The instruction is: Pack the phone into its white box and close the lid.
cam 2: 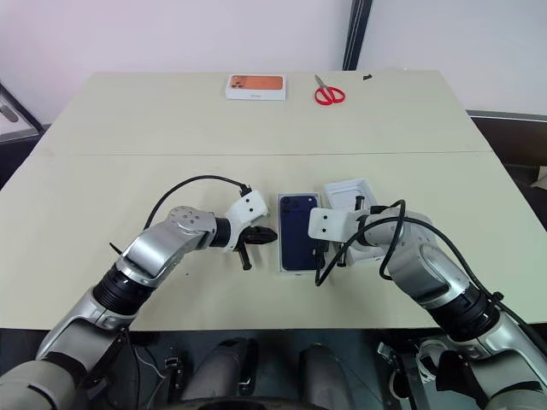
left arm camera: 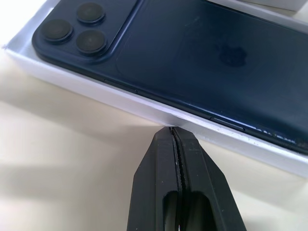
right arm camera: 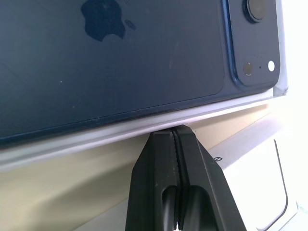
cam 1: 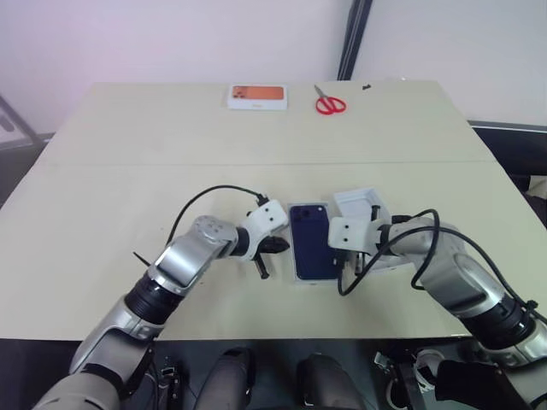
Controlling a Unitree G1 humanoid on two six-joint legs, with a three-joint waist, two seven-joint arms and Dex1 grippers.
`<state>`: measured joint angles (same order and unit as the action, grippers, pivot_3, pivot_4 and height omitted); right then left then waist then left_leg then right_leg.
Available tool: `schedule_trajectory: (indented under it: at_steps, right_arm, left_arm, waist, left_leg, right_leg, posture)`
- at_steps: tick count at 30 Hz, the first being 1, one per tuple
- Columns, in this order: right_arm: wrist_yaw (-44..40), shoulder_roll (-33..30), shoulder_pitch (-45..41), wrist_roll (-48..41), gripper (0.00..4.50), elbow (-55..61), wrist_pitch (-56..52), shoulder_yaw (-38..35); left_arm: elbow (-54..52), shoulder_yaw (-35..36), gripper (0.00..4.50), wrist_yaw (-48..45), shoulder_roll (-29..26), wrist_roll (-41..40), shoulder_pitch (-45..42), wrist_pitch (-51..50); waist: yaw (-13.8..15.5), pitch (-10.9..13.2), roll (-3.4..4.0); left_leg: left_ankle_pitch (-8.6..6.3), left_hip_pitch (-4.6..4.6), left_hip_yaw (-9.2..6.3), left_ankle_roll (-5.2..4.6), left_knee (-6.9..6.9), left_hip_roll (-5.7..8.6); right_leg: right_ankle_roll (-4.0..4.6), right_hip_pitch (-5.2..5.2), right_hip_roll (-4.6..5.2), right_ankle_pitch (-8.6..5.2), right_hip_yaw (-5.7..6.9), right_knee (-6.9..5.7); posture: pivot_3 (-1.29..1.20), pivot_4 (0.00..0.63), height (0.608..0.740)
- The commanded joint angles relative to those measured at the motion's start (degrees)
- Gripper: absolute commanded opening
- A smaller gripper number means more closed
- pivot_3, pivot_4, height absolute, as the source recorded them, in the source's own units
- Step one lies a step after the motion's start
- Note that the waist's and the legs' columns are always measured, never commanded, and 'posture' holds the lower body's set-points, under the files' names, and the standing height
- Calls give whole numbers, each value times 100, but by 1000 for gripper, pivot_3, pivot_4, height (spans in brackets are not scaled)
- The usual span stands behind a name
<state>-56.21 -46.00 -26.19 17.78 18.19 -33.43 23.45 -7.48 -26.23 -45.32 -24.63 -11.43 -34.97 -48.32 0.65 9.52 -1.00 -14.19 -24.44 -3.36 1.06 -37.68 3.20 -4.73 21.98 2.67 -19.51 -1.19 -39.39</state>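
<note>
Right of the phone between two clenched, empty grippers, left gripper (cam 1: 275, 247) and right gripper (cam 1: 349, 257), the lid (cam 1: 313, 240) looks light, stiff and glossy, best pinched by its thin long edges.

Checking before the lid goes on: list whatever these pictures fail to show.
- Lid: in the head views the right arm covers its near part, and its top faces the table.
- Phone: one end is cut off by the picture edge in each wrist view.
- Orange-printed box: lettering too small to read in the head views.
- Dark speck near the scissors: too small to identify.
</note>
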Motion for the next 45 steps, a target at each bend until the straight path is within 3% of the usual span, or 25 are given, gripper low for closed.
schedule_trajectory:
  at_steps: [1, 6, 10, 15, 21, 28, 31, 38, 45]
  right_arm:
    - [-34, 58, -37, -39, 0, 264, 95, -55]
    - [-235, -132, -55, -224, 0, 274, 14, -304]
    - [-591, -271, -17, -839, 1861, 584, -386, -910]
    - [-537, -90, -144, -1624, 4432, 899, -1660, -1623]
    - [168, 403, -412, -2158, 4432, 833, -4238, -1779]
    - [1262, 1166, -812, -2343, 4432, 399, -5800, -2004]
    - [1573, 1273, -840, -2457, 3659, 306, -5900, -2071]
    - [1915, 1245, -914, -2938, 159, 431, -5907, -2144]
    - [2121, 1186, -1006, -3312, 159, 527, -5907, -2234]
  left_arm:
    - [-257, -110, 45, -115, 70, -43, 1, -30]
    - [-195, 116, 45, -32, -83, 16, 75, 24]
    - [-213, 578, 0, -106, -367, -117, 228, 187]
    - [-396, 1301, 0, -424, -706, -501, 602, 684]
    - [-457, 2335, 0, -1181, -963, -961, 1437, 2507]
    - [-740, 2268, 0, -1826, -1347, -1116, 1876, 2875]
    - [-808, 2220, 0, -1805, -1298, -1121, 1921, 2877]
    - [-978, 2169, 0, -1725, -1165, -1174, 1996, 2748]
    - [-911, 2119, 0, -1686, -1130, -1158, 1974, 2782]
  waist:
    - [-1, 0, 0]
    - [0, 0, 0]
    - [-17, 0, 0]
    - [-46, 0, 1]
    - [-19, 0, 4]
    - [-2, -2, 7]
    - [-4, -2, 7]
    - [-7, -4, 11]
    - [-44, -4, 11]
  left_leg:
    - [0, 0, 0, 0, 0, 0]
    - [0, 0, 0, 0, -1, 0]
    - [-1, 0, 0, -1, 0, -1]
    - [-6, 0, -2, -9, 6, -5]
    - [-6, -1, -1, -9, 6, -5]
    - [-8, -1, 3, -12, 25, -2]
    - [-13, -1, 3, -21, 27, -2]
    - [-14, 0, 4, -24, 29, -1]
    - [-14, -1, 4, -25, 34, -1]
  right_leg:
    - [0, 0, 0, 0, 0, 0]
    - [0, 0, 0, 0, 0, 0]
    - [0, 1, 0, 0, 0, -1]
    - [1, 6, -2, 0, -1, -2]
    - [2, 7, 3, 0, -3, 3]
    - [4, 15, 10, 1, -5, 5]
    - [4, 16, 9, 1, -4, 5]
    - [3, 15, 8, 1, -3, 3]
    - [3, 22, 6, 1, -4, 0]
  posture:
    - [0, 150, 740]
    - [0, 150, 740]
    - [0, 150, 740]
    - [0, 150, 740]
    - [0, 150, 740]
    - [0, 150, 740]
    - [0, 150, 740]
    - [0, 150, 740]
    - [0, 150, 740]
